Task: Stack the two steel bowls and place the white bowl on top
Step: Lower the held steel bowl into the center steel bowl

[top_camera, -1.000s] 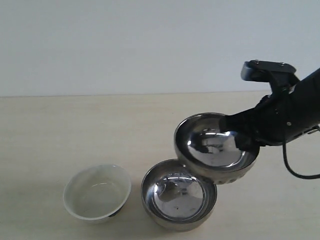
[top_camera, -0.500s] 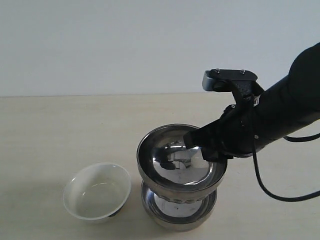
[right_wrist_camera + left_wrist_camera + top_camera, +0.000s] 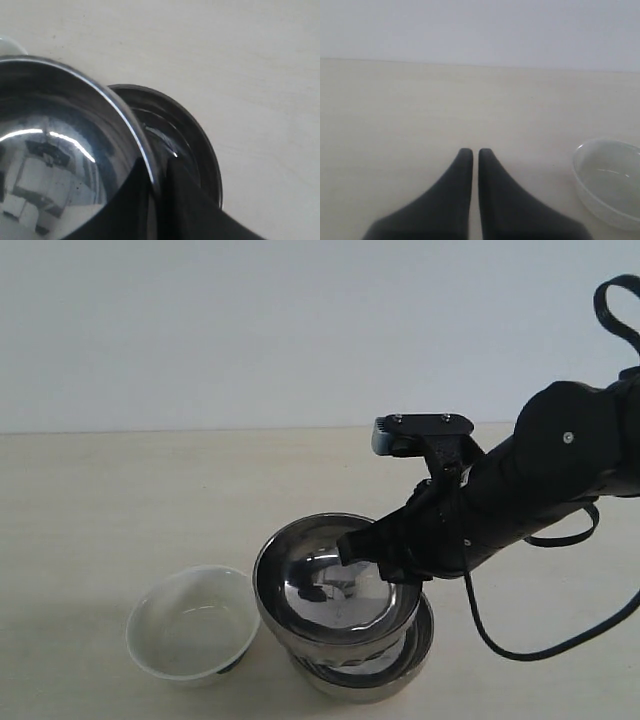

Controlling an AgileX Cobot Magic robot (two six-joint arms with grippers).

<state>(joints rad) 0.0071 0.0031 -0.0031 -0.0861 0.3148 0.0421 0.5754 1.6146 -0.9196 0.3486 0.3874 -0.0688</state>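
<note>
My right gripper (image 3: 378, 562) (image 3: 159, 172) is shut on the rim of the ribbed steel bowl (image 3: 320, 580) (image 3: 55, 155), one finger inside and one outside. That bowl hangs low over the smooth steel bowl (image 3: 412, 655) (image 3: 192, 145), shifted a little to the left of it and partly inside. The white bowl (image 3: 194, 623) (image 3: 611, 182) sits upright on the table just left of the steel pair. In the left wrist view my left gripper (image 3: 476, 152) is shut with nothing in it, apart from the white bowl. It does not show in the exterior view.
The pale wooden table (image 3: 130, 510) runs back to a plain white wall (image 3: 250, 330). A black cable (image 3: 520, 645) loops below the right arm.
The right arm has carried the ribbed steel bowl left and down, from beside and above the smooth bowl to low over it. The white bowl has not moved.
</note>
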